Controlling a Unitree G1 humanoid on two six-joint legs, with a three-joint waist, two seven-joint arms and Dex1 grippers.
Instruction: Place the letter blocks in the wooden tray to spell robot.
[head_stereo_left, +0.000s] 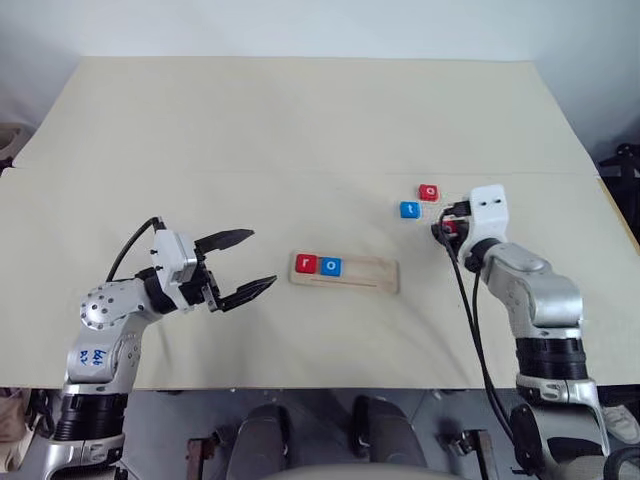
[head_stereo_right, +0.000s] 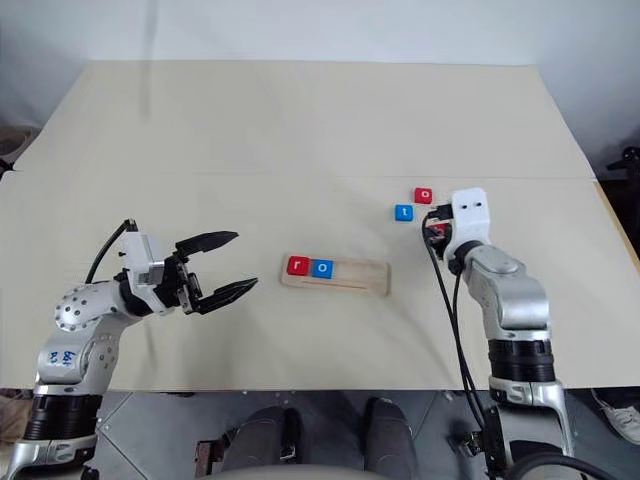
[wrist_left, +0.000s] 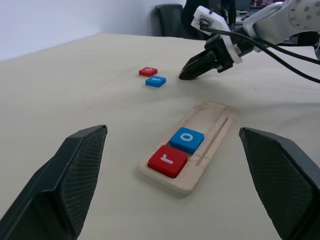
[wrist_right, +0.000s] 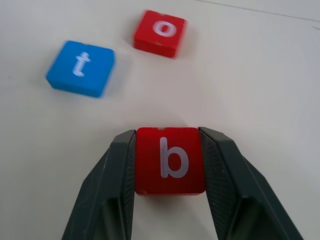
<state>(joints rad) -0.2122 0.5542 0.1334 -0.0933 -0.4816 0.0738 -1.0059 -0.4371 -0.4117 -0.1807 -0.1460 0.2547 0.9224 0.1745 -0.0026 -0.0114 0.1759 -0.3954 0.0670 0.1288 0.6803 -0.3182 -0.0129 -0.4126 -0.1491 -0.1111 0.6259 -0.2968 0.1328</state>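
Note:
The wooden tray (head_stereo_left: 372, 273) lies at the table's middle with a red r block (head_stereo_left: 305, 264) and a blue o block (head_stereo_left: 330, 266) side by side at its left end. My right gripper (head_stereo_left: 447, 228), to the tray's right, is shut on a red b block (wrist_right: 170, 160), with one finger against each side, low at the table surface. Just beyond it lie a blue t block (wrist_right: 80, 67) and a red o block (wrist_right: 160, 32). My left gripper (head_stereo_left: 261, 258) hovers left of the tray, open and holding nothing.
The pale table (head_stereo_left: 300, 120) stretches far behind the tray. Black cables (head_stereo_left: 470, 320) run along my right forearm. The table's front edge lies close below both arms.

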